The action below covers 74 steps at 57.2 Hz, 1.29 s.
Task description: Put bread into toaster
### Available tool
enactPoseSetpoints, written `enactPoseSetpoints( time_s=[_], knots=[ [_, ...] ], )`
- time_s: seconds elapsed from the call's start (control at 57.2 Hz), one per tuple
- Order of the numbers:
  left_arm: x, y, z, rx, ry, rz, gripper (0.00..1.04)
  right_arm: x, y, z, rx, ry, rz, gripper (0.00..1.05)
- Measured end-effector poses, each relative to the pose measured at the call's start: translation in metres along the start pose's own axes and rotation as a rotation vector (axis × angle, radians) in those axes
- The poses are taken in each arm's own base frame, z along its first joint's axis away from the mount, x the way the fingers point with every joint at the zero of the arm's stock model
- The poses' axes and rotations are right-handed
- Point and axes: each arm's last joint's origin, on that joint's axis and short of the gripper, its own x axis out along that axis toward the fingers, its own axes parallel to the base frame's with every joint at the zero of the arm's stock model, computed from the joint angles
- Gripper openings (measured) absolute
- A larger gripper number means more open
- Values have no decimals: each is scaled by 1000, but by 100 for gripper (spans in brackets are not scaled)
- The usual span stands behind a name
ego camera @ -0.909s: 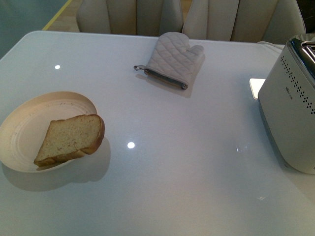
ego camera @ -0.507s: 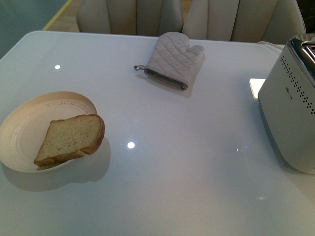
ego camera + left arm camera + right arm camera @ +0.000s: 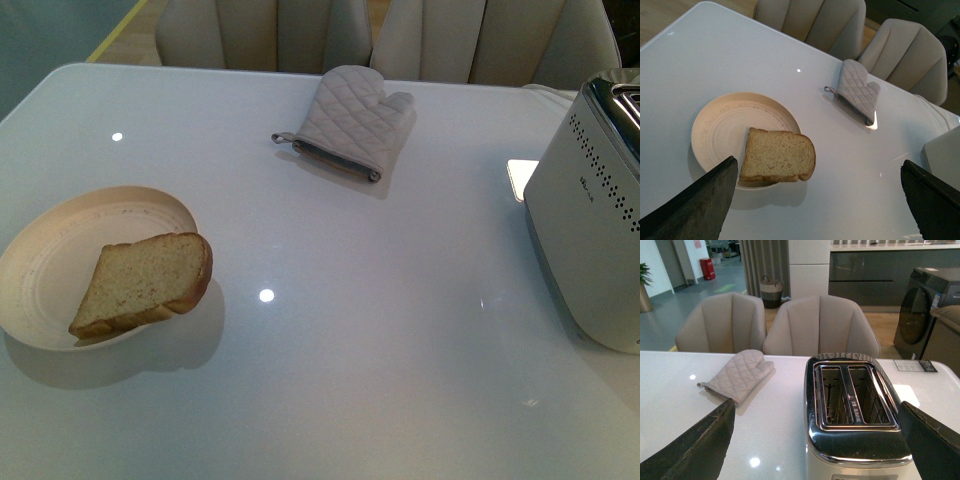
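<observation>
nothing had moved since the earlier frames: the bread (image 3: 145,282), light tan with a darker crust and rounded top, lay over the plate (image 3: 50,250) rim, well apart from the toaster (image 3: 590,240). left end effector (image 3: 817,167) and right end effector (image 3: 816,405) both stood wide.

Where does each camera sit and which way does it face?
Front: on the body, looking down across the table at bread, plate, oven mitt and toaster; no arm shows.
Left wrist: above the bread on its plate; open left gripper frames it.
Right wrist: above the toaster's top; open right gripper frames it.
Shared: all three show the oven mitt.
</observation>
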Motion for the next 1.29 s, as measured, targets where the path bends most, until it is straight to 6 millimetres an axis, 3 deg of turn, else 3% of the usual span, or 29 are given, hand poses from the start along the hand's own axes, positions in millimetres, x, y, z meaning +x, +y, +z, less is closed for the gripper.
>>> enactPoseSetpoints(
  time_s=[0.157, 0.314, 0.454, 0.664, 0.996, 1.206, 1.293],
  knots=[
    [32, 19, 7, -19, 19, 43, 97, 0, 0, 0, 0, 0, 0, 96],
    [84, 53, 16, 23, 53, 124, 97, 0, 0, 0, 0, 0, 0, 96],
    [129, 85, 3, 24, 161, 193, 97, 0, 0, 0, 0, 0, 0, 96],
    [174, 120, -20, -23, 289, 261, 97, 0, 0, 0, 0, 0, 0, 96],
    [221, 154, -48, -17, 382, 324, 97, 0, 0, 0, 0, 0, 0, 96],
    [236, 158, -65, -15, 424, 325, 97, 0, 0, 0, 0, 0, 0, 96],
    [240, 158, -74, -8, 447, 326, 85, 0, 0, 0, 0, 0, 0, 96]
  ],
)
